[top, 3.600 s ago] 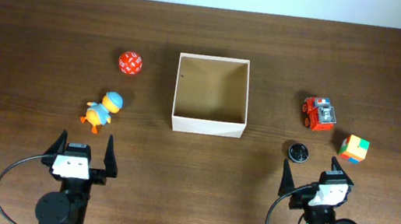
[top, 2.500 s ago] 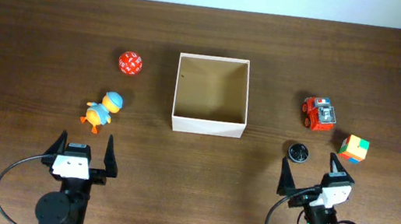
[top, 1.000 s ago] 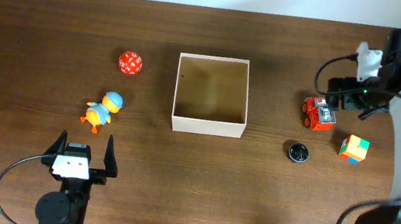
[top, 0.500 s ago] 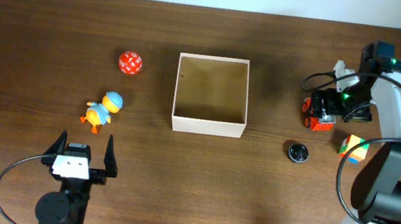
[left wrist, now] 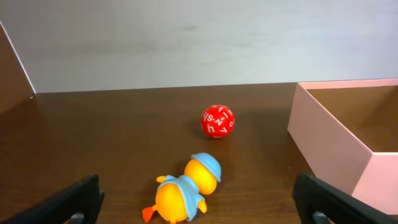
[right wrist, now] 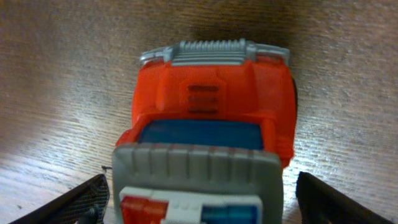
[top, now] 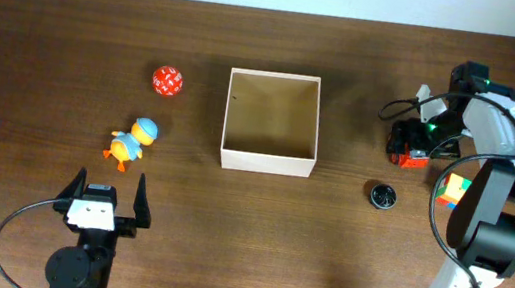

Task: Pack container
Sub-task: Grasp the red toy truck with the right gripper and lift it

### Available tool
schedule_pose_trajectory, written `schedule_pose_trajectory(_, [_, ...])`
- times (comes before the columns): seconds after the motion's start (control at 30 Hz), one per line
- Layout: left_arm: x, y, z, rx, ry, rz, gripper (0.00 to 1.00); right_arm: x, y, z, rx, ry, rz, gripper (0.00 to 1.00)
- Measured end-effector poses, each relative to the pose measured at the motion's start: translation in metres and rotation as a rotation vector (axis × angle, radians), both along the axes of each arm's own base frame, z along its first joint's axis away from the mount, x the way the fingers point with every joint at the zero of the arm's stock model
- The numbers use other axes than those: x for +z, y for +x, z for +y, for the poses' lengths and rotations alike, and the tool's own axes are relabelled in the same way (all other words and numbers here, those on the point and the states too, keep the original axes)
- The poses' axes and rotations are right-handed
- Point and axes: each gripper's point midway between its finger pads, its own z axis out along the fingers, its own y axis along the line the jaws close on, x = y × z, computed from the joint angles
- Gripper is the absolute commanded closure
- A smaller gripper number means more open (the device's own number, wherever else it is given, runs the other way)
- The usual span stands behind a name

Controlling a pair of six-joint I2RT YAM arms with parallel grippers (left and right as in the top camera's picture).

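The container (top: pixel 267 162), a white-walled square box with a bare tan inside, stands at the table's middle; its wall (left wrist: pixel 336 137) shows at the right of the left wrist view. My right gripper (top: pixel 407 143) is down over a red toy truck (top: pixel 413 161). It is open, a finger on each side of the truck (right wrist: pixel 211 112) with a small gap on both sides. My left gripper (top: pixel 111 184) rests open near the front edge. An orange duck with a blue cap (left wrist: pixel 185 190) lies just ahead of it.
A red ball with white marks (top: pixel 167 80) lies left of the container, beyond the duck (top: pixel 130 140). A small black round thing (top: pixel 385 195) and a many-coloured cube (top: pixel 454 192) lie near the truck, the cube partly behind my right arm.
My right arm has swung from the front edge out to the right side and come down over the truck, its jaws drawing in a little. The left arm has not moved.
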Motion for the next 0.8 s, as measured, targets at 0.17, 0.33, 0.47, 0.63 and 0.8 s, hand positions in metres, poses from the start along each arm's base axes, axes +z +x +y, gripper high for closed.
schedule_pose_trajectory(0.17, [0.0000, 0.0000, 0.0000, 0.000, 0.000, 0.000, 0.01, -0.0008, 0.0043, -0.0005, 0.008, -0.003, -0.018, 0.35])
schedule_pose_trajectory(0.33, [0.0000, 0.0000, -0.0001, 0.000, 0.000, 0.000, 0.01, -0.0034, 0.0054, -0.0009, 0.018, -0.006, -0.019, 0.41])
schedule_pose_trajectory(0.47, [0.0001, 0.0000, 0.0000, 0.000, 0.000, 0.000, 0.01, -0.0045, 0.0048, -0.0039, 0.020, -0.026, -0.015, 0.47])
schedule_pose_trajectory(0.63, [0.0000, 0.0000, 0.0000, 0.000, 0.000, 0.000, 0.01, -0.0037, 0.0056, -0.0076, 0.024, -0.055, -0.014, 0.50])
schedule_pose_trajectory(0.8, [0.0000, 0.0000, 0.0000, 0.000, 0.000, 0.000, 0.01, -0.0020, 0.0071, -0.0100, 0.026, -0.070, -0.018, 0.53])
